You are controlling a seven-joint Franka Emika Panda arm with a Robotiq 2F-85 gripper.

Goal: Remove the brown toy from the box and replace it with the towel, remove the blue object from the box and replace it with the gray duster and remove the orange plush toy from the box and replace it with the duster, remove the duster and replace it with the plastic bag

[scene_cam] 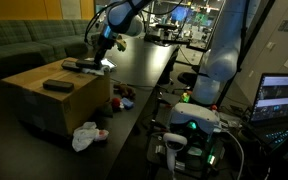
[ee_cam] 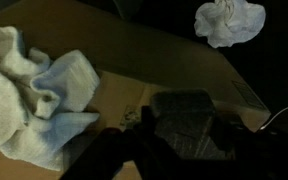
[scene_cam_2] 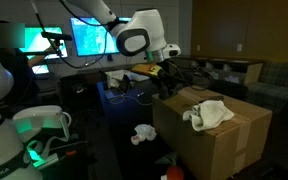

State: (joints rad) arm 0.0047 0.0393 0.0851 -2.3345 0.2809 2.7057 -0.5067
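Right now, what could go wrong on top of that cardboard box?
The dark gray duster is in the gripper close to the edge of the brown cardboard box, so it might fall off when let go. The crumpled white towel lies nearby and could snag and get dragged along.

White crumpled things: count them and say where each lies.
2. The towel lies on top of the cardboard box; a white crumpled bundle lies down beside the box. More may be hidden.
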